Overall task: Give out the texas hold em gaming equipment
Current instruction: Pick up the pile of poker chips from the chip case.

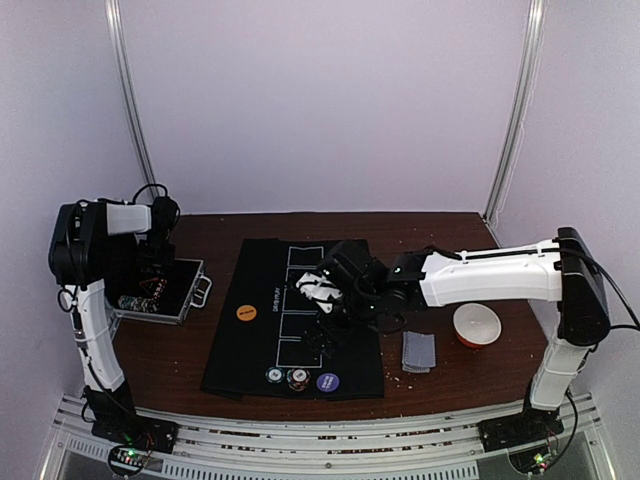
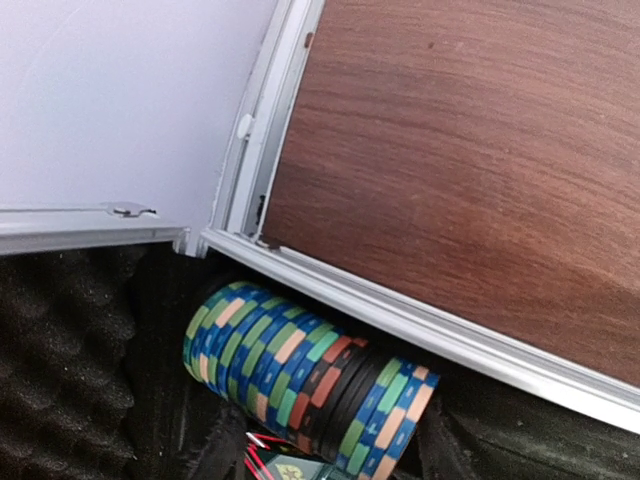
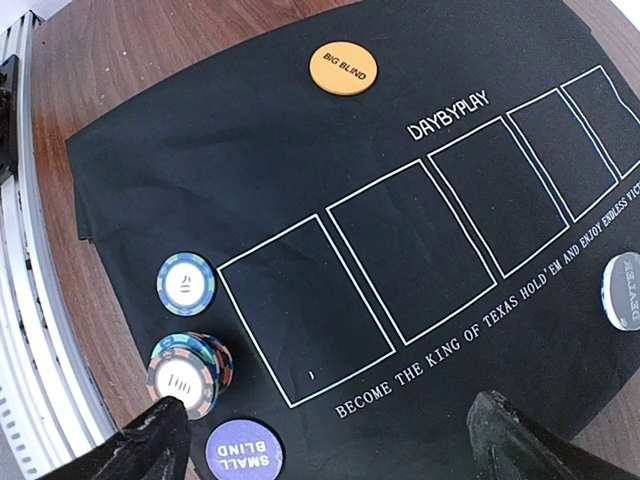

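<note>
A row of poker chips (image 2: 300, 385) with teal, blue, peach and a few dark edges stands on edge in the foam-lined metal case (image 1: 190, 292) at the table's left, where the left gripper (image 1: 152, 283) hangs; whether its jaws grasp anything I cannot tell. On the black mat (image 3: 300, 150), printed with white card outlines, lie an orange disc (image 3: 343, 68) at the left edge and, along the near edge, a single chip (image 3: 186, 283), a short chip stack (image 3: 185, 378) and a purple disc (image 3: 243, 452). The right gripper (image 3: 330, 405) hovers above the mat, jaws spread and empty, a black-silver disc (image 3: 622, 290) beyond it. Grey-backed cards (image 1: 419, 351) lie right of the mat, beside a white bowl (image 1: 476, 322). The dark wood table (image 1: 440, 230) is enclosed by pale lilac walls (image 1: 320, 100).
</note>
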